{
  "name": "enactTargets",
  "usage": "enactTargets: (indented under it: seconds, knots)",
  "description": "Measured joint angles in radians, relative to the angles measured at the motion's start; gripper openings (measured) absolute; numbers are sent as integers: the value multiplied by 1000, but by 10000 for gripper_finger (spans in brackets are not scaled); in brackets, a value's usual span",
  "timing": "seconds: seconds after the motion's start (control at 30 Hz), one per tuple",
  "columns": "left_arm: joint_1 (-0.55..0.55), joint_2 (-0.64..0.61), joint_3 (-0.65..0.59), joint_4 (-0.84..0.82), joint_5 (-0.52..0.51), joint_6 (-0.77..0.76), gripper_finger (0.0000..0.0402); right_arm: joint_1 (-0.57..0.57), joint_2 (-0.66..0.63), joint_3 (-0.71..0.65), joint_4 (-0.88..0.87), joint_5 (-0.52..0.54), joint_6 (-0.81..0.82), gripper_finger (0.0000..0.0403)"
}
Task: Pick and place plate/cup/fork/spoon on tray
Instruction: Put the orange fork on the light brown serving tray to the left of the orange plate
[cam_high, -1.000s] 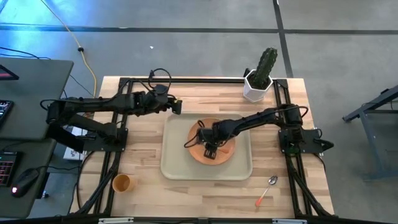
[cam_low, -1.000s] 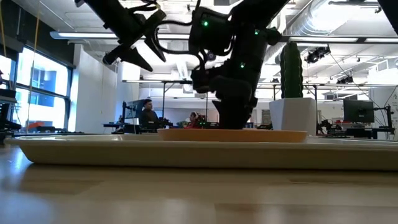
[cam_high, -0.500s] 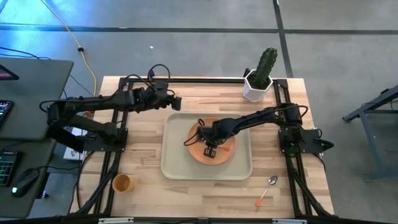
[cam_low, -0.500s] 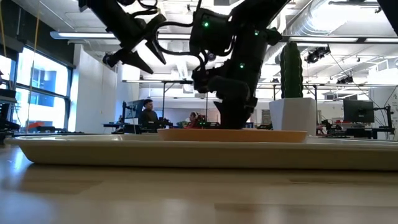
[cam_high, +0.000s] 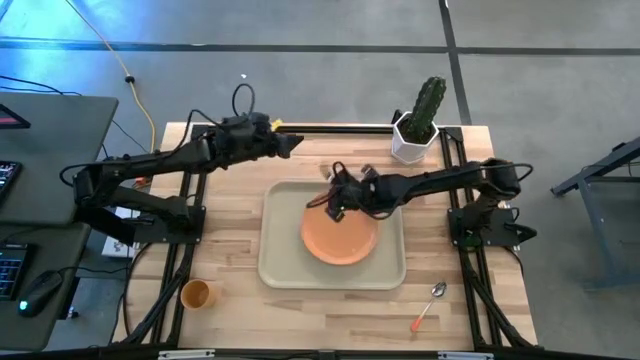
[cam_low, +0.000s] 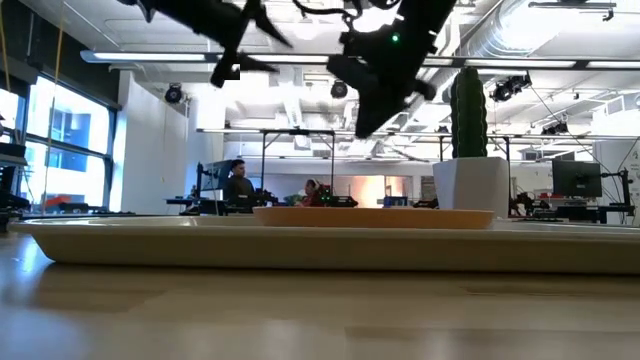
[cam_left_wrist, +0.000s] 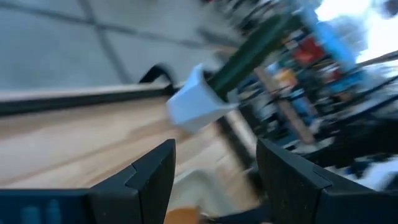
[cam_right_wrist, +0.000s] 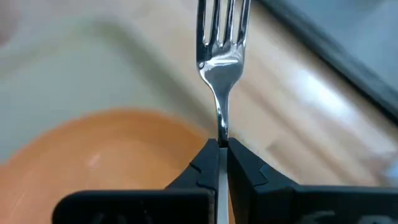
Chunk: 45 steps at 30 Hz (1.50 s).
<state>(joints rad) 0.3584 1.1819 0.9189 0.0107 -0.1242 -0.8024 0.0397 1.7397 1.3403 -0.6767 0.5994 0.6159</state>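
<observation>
The fork (cam_right_wrist: 222, 43) is up in the air over the far rim of the orange plate (cam_high: 340, 238), with my right gripper (cam_high: 334, 204) shut on it. The plate lies flat in the beige tray (cam_high: 282, 262). The small orange cup (cam_high: 195, 293) stands at the near left of the table. Near the right front, the spoon (cam_high: 428, 303) lies with its orange handle toward the near edge. My left gripper (cam_high: 288, 145) hangs open and holds nothing, above the table's far side. My right gripper pinches the fork's thin metal neck (cam_right_wrist: 222, 138), just below the tines, between its two fingertips. The fork runs along the fingers, tines sticking straight out ahead; its handle is partly hidden by the fingers. The fingers come from the table's right, slanting down. The fork is clear of the plate.
A white pot with a green cactus (cam_high: 418, 120) stands at the far right corner, near my right arm. A black frame runs around the table's edge (cam_high: 330, 128). Bare wood lies left and right of the tray.
My right gripper has shut on the fork where it lay on the plate, then risen and moved toward the far edge with it, lifting it clear. My left gripper has moved up and toward the far right.
</observation>
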Motion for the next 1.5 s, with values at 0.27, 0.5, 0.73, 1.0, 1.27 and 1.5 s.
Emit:
enactTargets:
  seconds: [0.27,0.5,0.73,1.0,1.27,1.5]
  knots:
    - [-99,-25,0,221,-34,142,211,11,-94,1,75,243,-28,1]
    - [-180,35,1,457,-112,435,211,42,-113,1,203,337,-121,0]
    - [-185,96,1,498,-121,610,211,42,-112,1,287,395,-235,0]
    - [-148,197,1,498,-122,701,211,38,-112,2,422,346,-392,0]
    - [-141,202,1,526,-220,701,127,4,-112,2,386,346,-357,0]
    - [-75,199,1,464,-85,619,16,-19,-112,3,370,270,-348,0]
